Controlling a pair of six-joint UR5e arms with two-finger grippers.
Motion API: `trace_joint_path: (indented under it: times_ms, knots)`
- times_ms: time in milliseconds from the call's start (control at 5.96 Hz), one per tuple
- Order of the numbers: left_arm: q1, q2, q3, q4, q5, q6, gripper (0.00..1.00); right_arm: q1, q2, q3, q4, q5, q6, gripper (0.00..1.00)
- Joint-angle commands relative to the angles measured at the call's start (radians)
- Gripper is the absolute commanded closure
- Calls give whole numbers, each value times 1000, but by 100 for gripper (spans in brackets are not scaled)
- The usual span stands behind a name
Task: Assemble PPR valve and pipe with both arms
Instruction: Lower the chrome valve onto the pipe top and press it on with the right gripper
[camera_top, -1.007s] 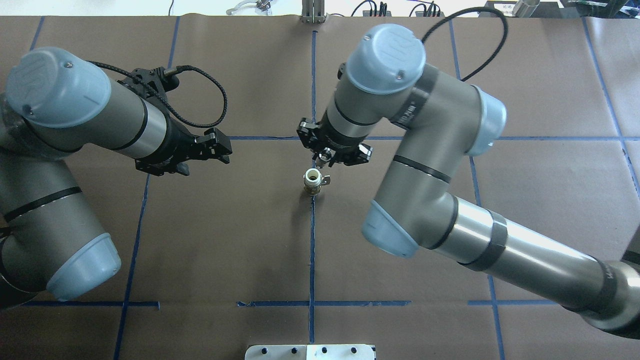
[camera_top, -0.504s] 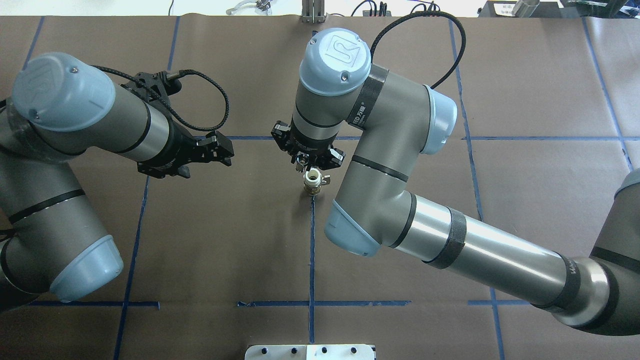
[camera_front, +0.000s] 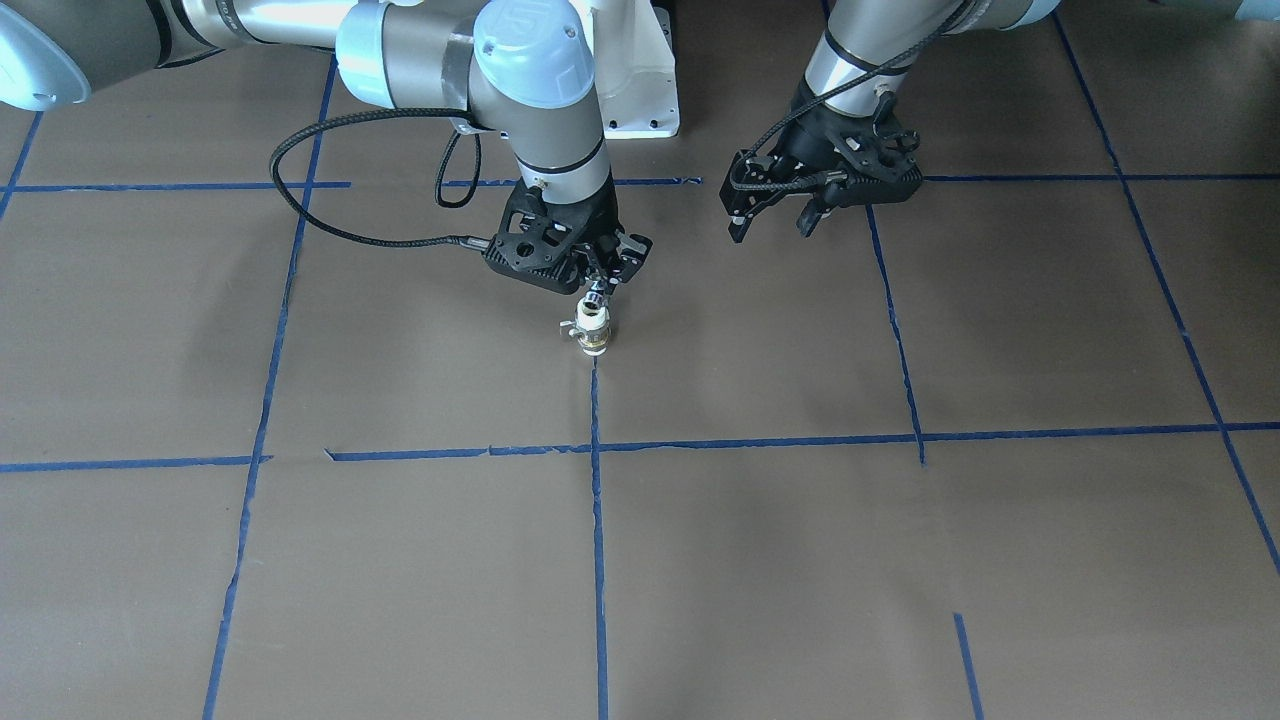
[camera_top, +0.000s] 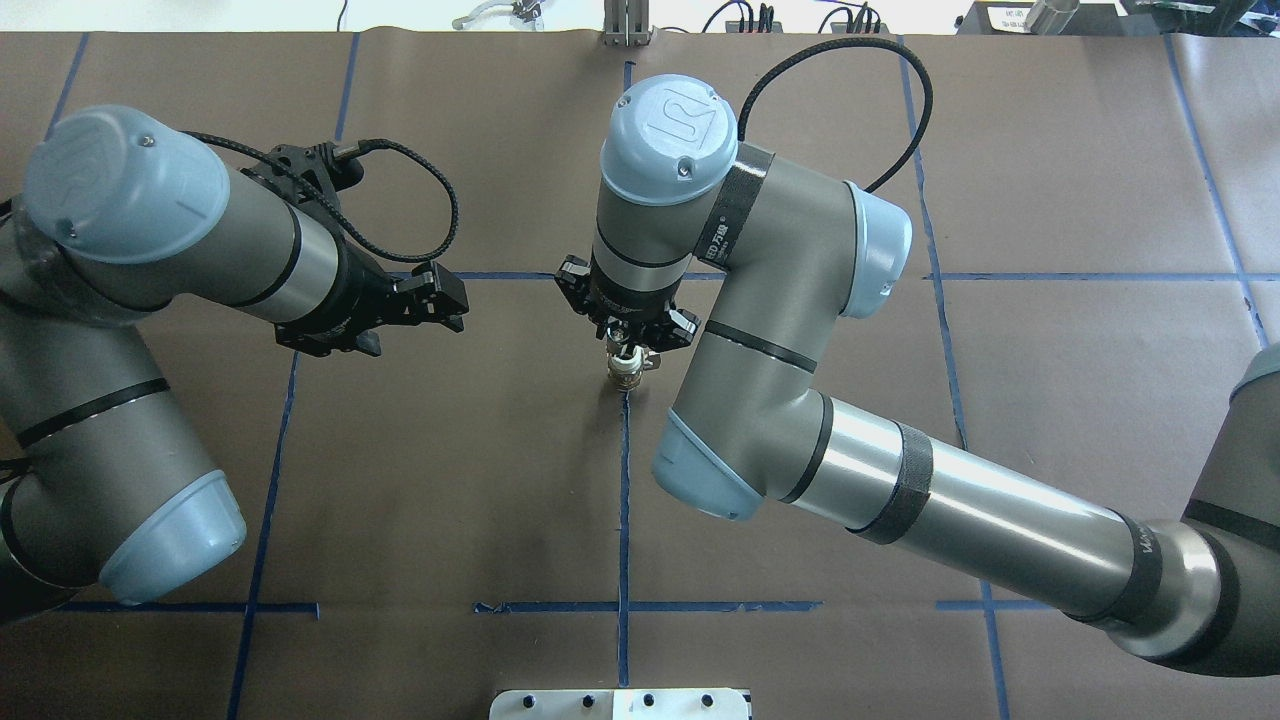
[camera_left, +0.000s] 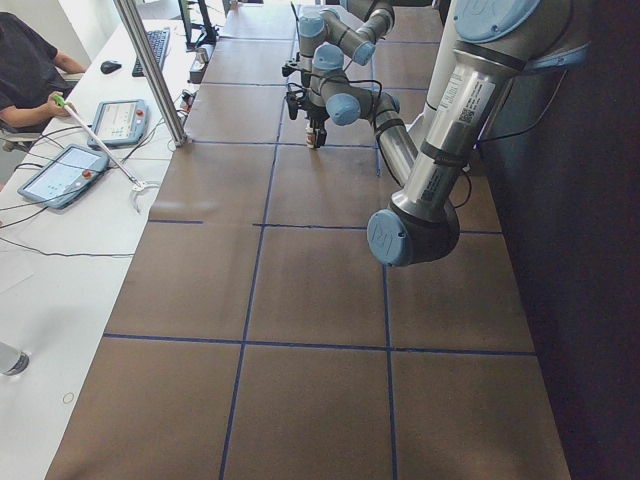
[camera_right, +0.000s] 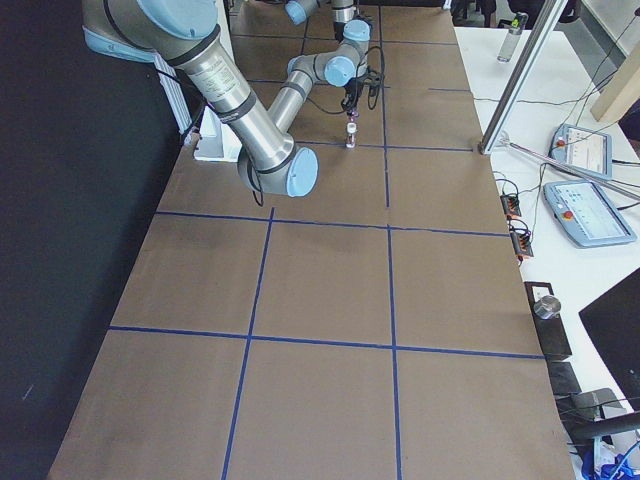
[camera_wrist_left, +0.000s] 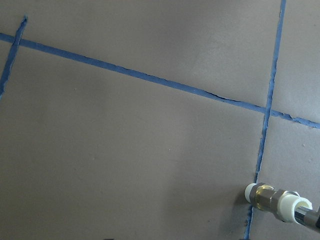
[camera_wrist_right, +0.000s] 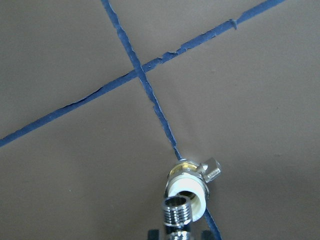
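The step in hand is the mating: bringing the pipe down onto the valve.

The valve (camera_front: 593, 337) stands upright on the table (camera_front: 900, 550), on a blue tape line (camera_front: 597, 500), with its white open end facing up. In the right wrist view its small silver handle (camera_wrist_right: 212, 170) sticks out at about 2 o'clock.

The right gripper (camera_front: 597, 287) hangs straight over the valve. Its fingers are pinched on the pipe (camera_wrist_right: 177, 210), which points threaded end down. From the wrist camera the pipe's end sits at 6 o'clock and overlaps the valve's white mouth, so the two look roughly lined up. I cannot tell whether the threads are touching the mouth or just short of it.

The left gripper (camera_front: 770, 228) is spread and holds nothing. In the overhead view it hovers above the table at 9 o'clock from the valve, well apart from it.

Nothing holds the valve, so it would likely tip or spin if the pipe pushes or twists into it. I judge the next move calls for the right gripper to go on lowering the pipe squarely onto the mouth, while the left gripper stays clear of the valve. A slight tilt or offset could cock the threads.
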Motion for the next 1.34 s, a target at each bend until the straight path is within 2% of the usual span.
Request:
trace_joint_path:
  times_ms: [0, 1175]
  knots:
    - [0, 0, -6, 0, 0, 0, 13, 0, -2, 1, -8, -11, 0, 99]
    - [0, -3, -8, 0, 0, -3, 13, 0, -12, -1, -6, -14, 0, 94]
